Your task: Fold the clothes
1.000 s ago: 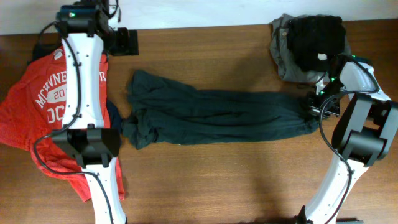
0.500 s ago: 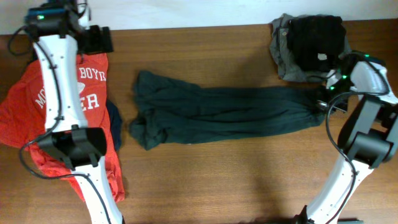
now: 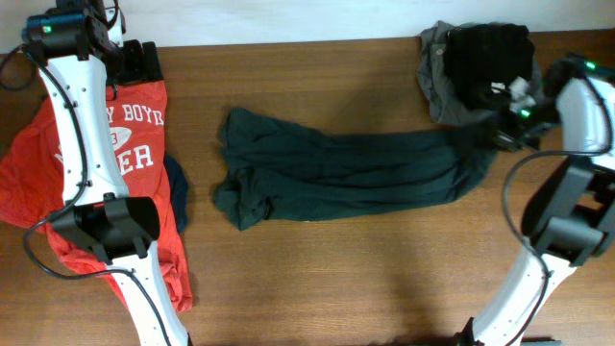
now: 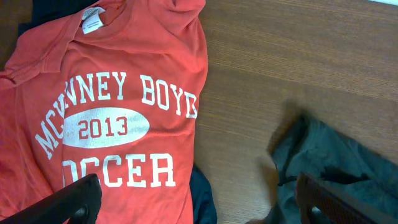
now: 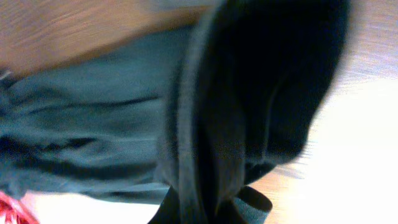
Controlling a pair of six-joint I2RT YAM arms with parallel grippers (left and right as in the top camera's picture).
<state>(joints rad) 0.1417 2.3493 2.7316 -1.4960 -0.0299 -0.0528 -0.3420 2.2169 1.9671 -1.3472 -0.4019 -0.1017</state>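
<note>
The dark blackish-green T-shirt [image 3: 346, 178] lies bunched in a long strip across the middle of the table, with no lettering showing. My right gripper [image 3: 500, 135] is shut on its right end, which is pulled taut toward the far right. In the right wrist view the fingers [image 5: 211, 208] pinch a dark fold of the shirt [image 5: 93, 106]. My left gripper [image 3: 144, 60] is at the far left corner, open and empty. In the left wrist view its fingers [image 4: 202, 208] spread wide above the table, and the shirt's left end [image 4: 336, 162] shows at the lower right.
A red soccer T-shirt [image 3: 29, 173] lies at the left under the left arm and also fills the left wrist view [image 4: 118, 93]. A dark navy cloth [image 3: 175, 187] peeks out beside it. A grey garment [image 3: 437, 82] with a black one [image 3: 485, 53] on top sits at the far right.
My right gripper has moved up and toward the far edge, dragging the dark shirt to the right. My left arm has swung left, away from the shirt.
</note>
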